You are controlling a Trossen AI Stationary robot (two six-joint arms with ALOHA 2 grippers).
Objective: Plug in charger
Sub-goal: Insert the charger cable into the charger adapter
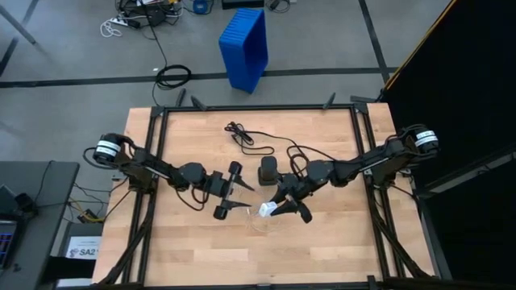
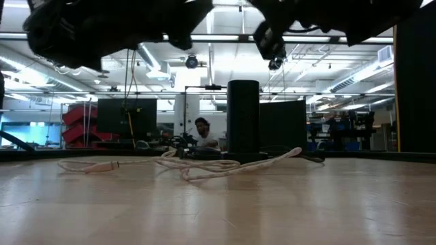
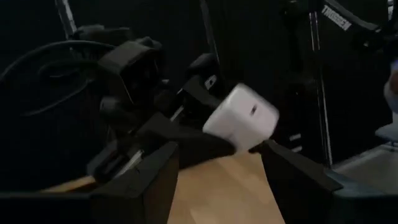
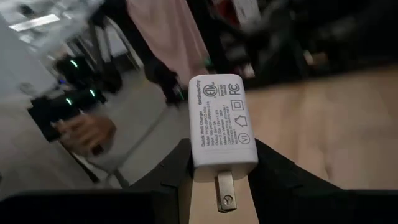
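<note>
Right hand (image 1: 284, 208) is hanging above the middle of the wooden surface (image 1: 193, 250), fingers closed on the white charger (image 4: 222, 127). In the right wrist view the charger's printed label is facing the camera and a metal prong (image 4: 226, 191) is showing at its near end, with one dark finger (image 4: 280, 168) pressing each side of the body. From above, the charger is showing as a small white block at the fingertips, held clear of the surface.

Left hand (image 1: 239, 193) is hovering just beside it, pointing at the right hand. Its fingers (image 3: 155, 177) are standing apart with nothing between them; in the left wrist view the charger and the right hand are sitting in the gap ahead, near but not touching.

A white cable (image 2: 184, 165) is lying loose on the surface, looping across it in the low view. Whether it is joined to the charger cannot be told from here.

Behind both hands, a dark upright cylinder (image 2: 243, 119) is standing near the centre of the surface; probably a speaker, though the view is dim. A black cord (image 1: 246, 138) is trailing from its area toward the far edge.

Beyond the surface, a blue bin (image 1: 244, 47) is lying tipped on the floor; its contents are not visible. A black coil of cable (image 1: 172, 76) is sitting on the floor near it. A person (image 2: 201, 132) is sitting far back in the room.
</note>
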